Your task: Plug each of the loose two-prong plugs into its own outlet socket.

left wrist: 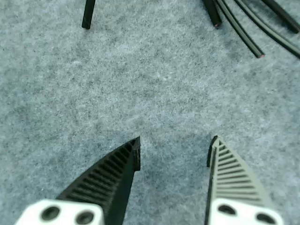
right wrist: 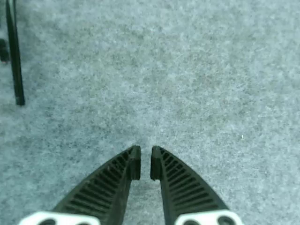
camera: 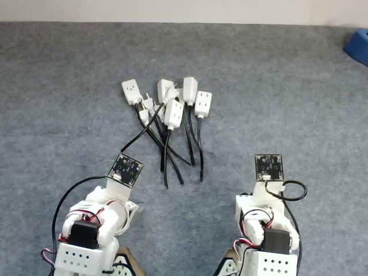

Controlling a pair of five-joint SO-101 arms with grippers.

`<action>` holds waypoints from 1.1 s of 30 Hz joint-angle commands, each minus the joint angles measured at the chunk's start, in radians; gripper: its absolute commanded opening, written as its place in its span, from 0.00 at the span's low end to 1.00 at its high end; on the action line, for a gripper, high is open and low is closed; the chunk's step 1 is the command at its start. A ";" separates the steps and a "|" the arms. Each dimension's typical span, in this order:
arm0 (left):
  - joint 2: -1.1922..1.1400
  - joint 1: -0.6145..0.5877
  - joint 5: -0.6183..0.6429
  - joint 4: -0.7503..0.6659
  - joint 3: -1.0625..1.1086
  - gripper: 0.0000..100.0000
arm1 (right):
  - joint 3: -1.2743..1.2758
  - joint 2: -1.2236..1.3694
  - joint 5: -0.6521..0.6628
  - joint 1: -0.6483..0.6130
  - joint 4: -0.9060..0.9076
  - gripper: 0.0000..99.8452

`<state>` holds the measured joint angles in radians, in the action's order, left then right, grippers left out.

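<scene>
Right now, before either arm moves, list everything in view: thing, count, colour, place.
outlet sockets: about five, white, clustered mid-table on the far side from the arms.
two-prong plugs: at least two, white, small, on the cluster's side nearer the left arm; the pile overlaps, so the exact count is unclear.
cords: several, black, fanning from the cluster toward the arms.
mat: one, grey, covering the table.
blue object: one, far right edge, cut off.
left gripper: one, black fingers, open, over bare mat near cord ends.
right gripper: one, black fingers, shut, empty, over bare mat.
</scene>
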<state>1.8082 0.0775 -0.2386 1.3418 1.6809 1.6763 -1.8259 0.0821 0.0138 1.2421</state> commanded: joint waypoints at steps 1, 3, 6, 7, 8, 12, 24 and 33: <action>0.004 0.010 0.006 0.005 0.013 0.24 | 0.133 -0.007 0.009 0.010 0.004 0.06; 0.004 0.010 0.006 0.005 0.013 0.24 | 0.133 -0.007 0.009 0.010 0.004 0.06; 0.004 0.010 0.006 0.005 0.013 0.24 | 0.133 -0.007 0.009 0.010 0.004 0.06; 0.004 0.010 0.006 0.005 0.013 0.24 | 0.133 -0.007 0.009 0.010 0.004 0.06; 0.004 0.010 0.006 0.005 0.013 0.24 | 0.133 -0.007 0.009 0.010 0.004 0.06; 0.004 0.010 0.006 0.005 0.013 0.24 | 0.133 -0.007 0.009 0.010 0.004 0.06; 0.004 0.010 0.006 0.005 0.013 0.24 | 0.133 -0.007 0.009 0.010 0.004 0.06; 0.002 0.068 0.006 0.005 0.013 0.24 | 0.133 -0.007 0.006 -0.140 0.004 0.06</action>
<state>1.8082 0.0790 -0.2386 1.3418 1.6809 1.6763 -1.8259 0.0821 -0.0430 1.2421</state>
